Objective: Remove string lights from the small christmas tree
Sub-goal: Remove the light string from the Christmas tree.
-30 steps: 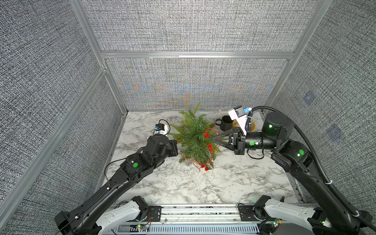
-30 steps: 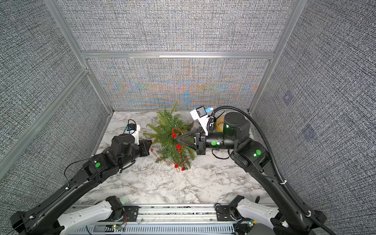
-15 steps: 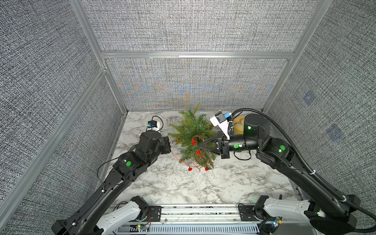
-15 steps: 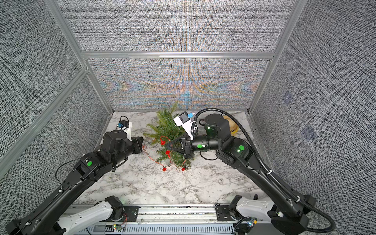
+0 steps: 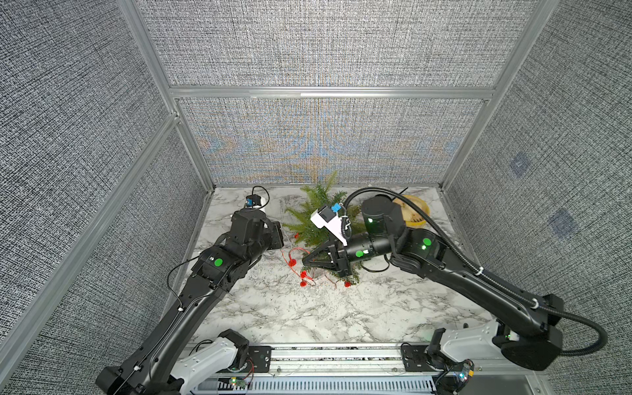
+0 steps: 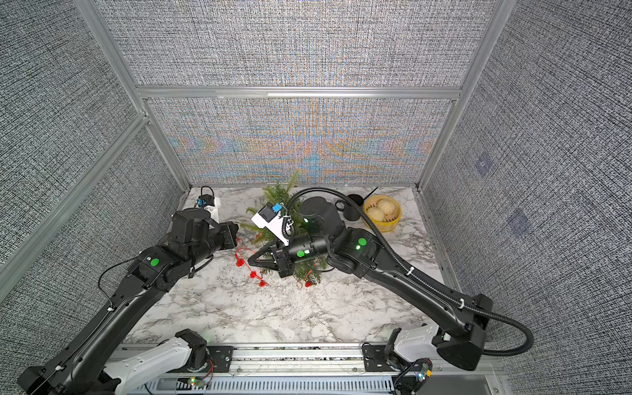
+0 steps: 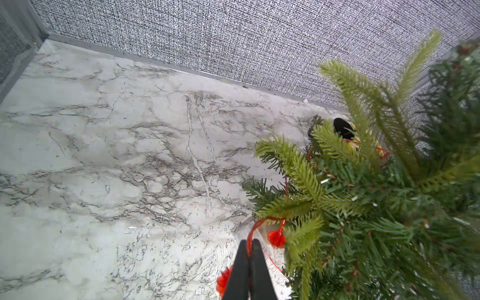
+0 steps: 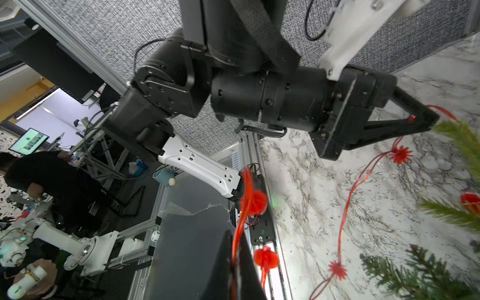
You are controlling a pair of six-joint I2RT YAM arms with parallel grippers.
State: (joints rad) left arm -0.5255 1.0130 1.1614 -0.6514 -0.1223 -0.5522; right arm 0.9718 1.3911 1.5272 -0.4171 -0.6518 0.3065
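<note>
The small christmas tree [image 5: 316,222] [image 6: 273,198] [image 7: 363,207] stands green at the back middle of the marble table, partly hidden by my right arm. The string lights [image 5: 292,262] [image 6: 253,274] [image 8: 348,205], a thin red wire with red bulbs, trail off the tree's lower left side onto the table. My left gripper [image 7: 250,242] [image 8: 435,118] is shut on the wire just left of the tree. My right gripper [image 5: 305,262] [image 8: 237,236] lies across the tree's front, pointing left, and is shut on another stretch of wire with a bulb hanging beside it.
A black mug [image 6: 352,207] and a yellow bowl [image 6: 388,227] of round buns stand at the back right, behind my right arm. Grey fabric walls close in the back and both sides. Marble tabletop [image 5: 307,314] stretches toward the front rail.
My right gripper has swung from the tree's right side leftward across its front, pulling wire with it. The left gripper has drawn back slightly left. More wire and bulbs now lie left of the tree.
</note>
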